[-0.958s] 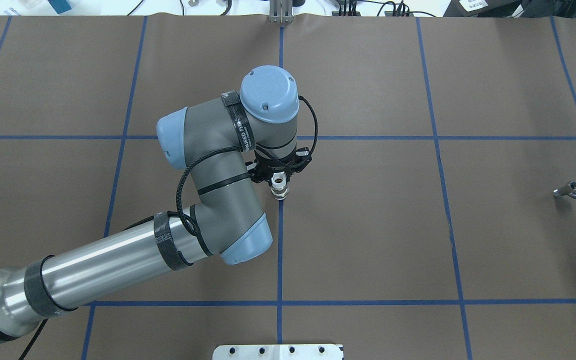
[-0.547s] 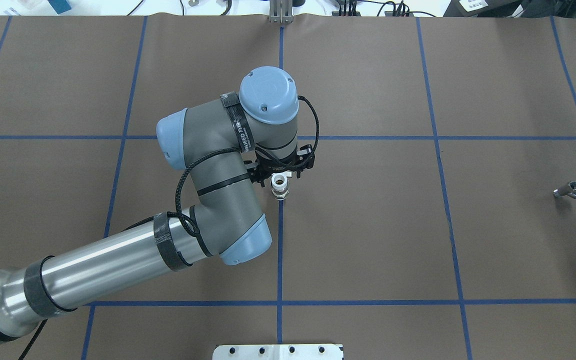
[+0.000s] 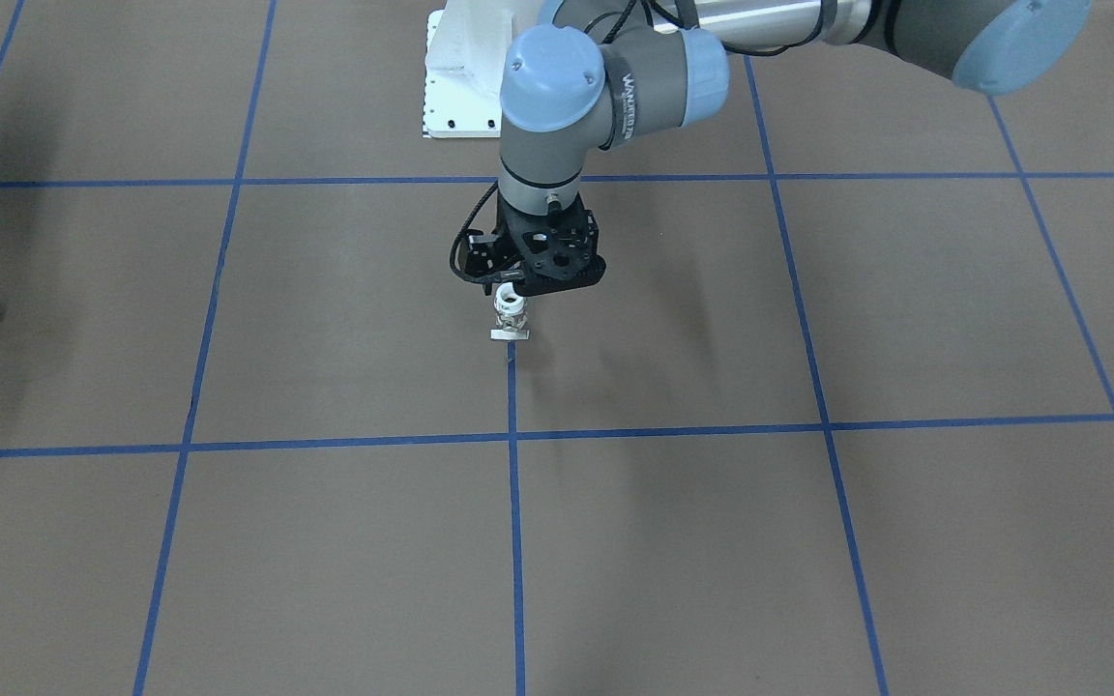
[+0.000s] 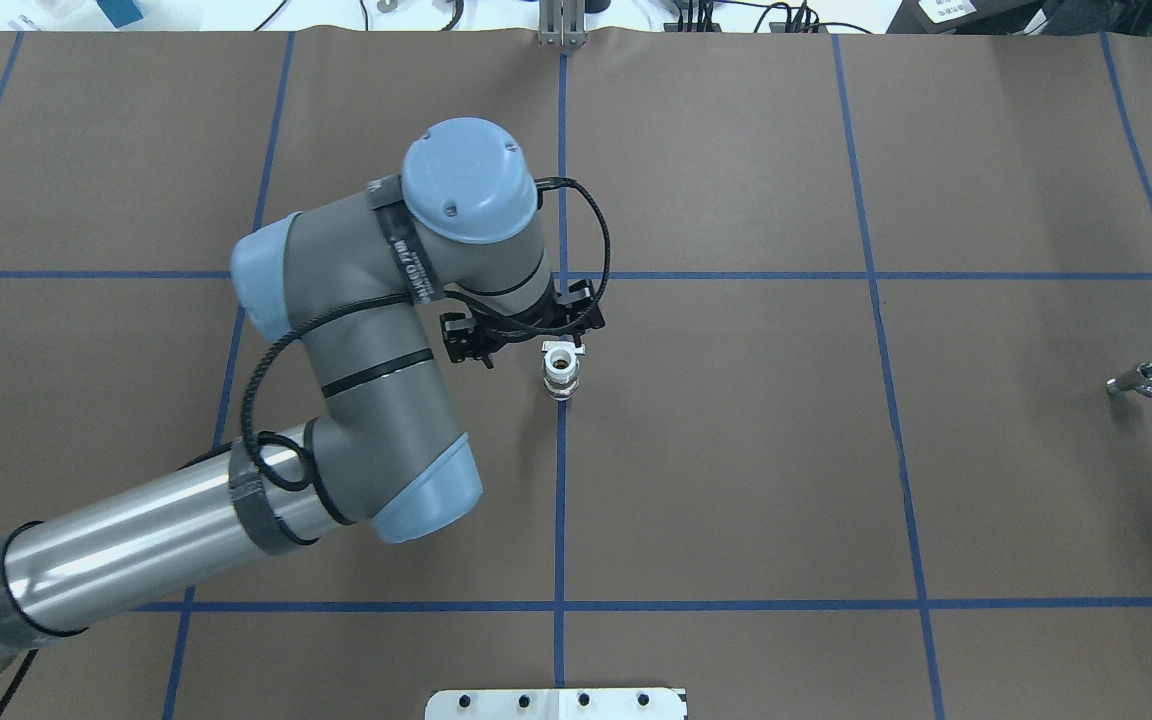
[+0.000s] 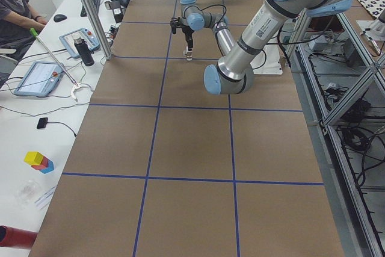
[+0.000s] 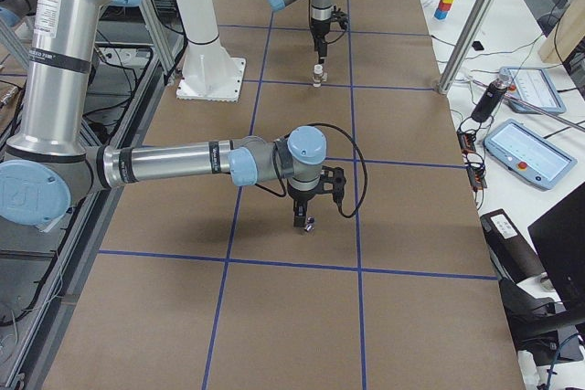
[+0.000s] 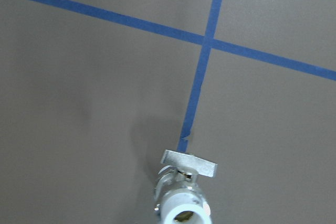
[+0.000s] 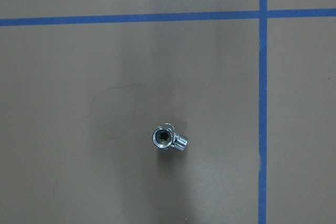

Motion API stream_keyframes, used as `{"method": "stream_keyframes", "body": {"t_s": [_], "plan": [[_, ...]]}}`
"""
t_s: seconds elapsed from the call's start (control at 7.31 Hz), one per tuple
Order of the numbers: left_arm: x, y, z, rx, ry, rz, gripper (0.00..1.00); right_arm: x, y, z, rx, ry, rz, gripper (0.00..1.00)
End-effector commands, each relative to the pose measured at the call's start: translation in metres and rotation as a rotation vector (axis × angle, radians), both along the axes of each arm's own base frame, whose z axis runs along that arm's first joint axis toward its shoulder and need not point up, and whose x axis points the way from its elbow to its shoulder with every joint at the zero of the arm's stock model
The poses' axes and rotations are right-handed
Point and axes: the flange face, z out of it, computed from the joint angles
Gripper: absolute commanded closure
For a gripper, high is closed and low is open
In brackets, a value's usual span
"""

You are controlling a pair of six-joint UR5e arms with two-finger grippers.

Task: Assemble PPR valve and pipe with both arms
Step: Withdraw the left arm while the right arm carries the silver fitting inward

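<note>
Standing the valve (image 3: 510, 317) upright on the desk (image 3: 808, 532) looks done, left pincer (image 3: 523, 277) released just clear of it, so you next need the right pincer (image 6: 300, 218), which is open and empty, collecting the metal fitting (image 8: 169, 139).

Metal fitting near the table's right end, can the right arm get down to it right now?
Probably yes. The metal fitting lies by itself on the table right under the right gripper, and the left gripper is far off by the white valve.
</note>
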Motion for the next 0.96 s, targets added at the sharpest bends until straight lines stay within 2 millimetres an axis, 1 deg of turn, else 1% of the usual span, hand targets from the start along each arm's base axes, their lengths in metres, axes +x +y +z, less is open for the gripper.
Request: {"method": "stream_keyframes", "body": {"t_s": [0.0,0.14,0.27,0.41,0.55,0.68,0.82], "plan": [[-0.060,0.007,0.038,0.069,0.010,0.037,0.01,-0.030,-0.016,0.004,-0.009,0.034,-0.036,0.01],[-0.075,0.013,0.060,0.079,0.006,0.078,0.01,-0.053,-0.034,0.002,-0.041,0.070,-0.013,0.01],[-0.086,0.012,0.064,0.087,0.006,0.074,0.01,-0.062,-0.041,0.023,-0.071,0.083,-0.020,0.01],[-0.086,0.012,0.066,0.083,0.002,0.073,0.01,-0.070,-0.047,0.046,-0.057,0.074,-0.013,0.02],[-0.087,0.012,0.067,0.083,0.002,0.071,0.01,-0.086,-0.047,0.049,-0.085,0.071,0.017,0.03],[-0.087,0.012,0.067,0.083,0.002,0.071,0.01,-0.089,-0.046,0.050,-0.091,0.070,0.017,0.05],[-0.088,0.014,0.075,0.076,-0.006,0.073,0.01,-0.097,-0.045,0.049,-0.081,0.073,-0.002,0.08]]}}
